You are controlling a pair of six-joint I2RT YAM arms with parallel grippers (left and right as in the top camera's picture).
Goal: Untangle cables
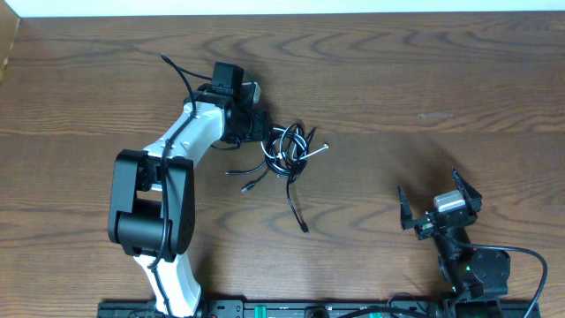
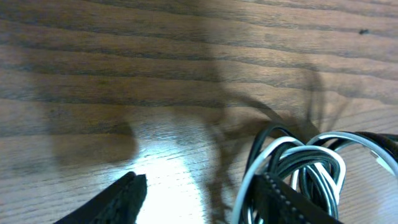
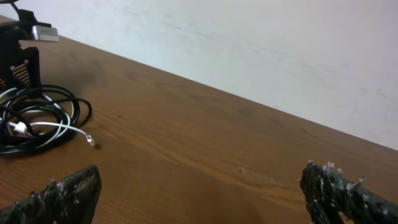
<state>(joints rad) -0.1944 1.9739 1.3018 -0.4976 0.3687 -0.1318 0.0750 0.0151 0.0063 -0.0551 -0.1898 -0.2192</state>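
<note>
Your left gripper (image 1: 265,131) is spread open at the cable tangle (image 1: 287,152), just above the centre of the overhead frame.
In the left wrist view, one of its fingers (image 2: 283,202) touches the black and white loops without clamping anything. Your right gripper (image 1: 434,199), at lower right, gapes wide and empty, well apart from the tangle.

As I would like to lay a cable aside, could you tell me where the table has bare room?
Bare wood lies between the cable tangle and the right gripper, and along the far edge of the table. It is crowded where the left gripper meets the tangle.
</note>
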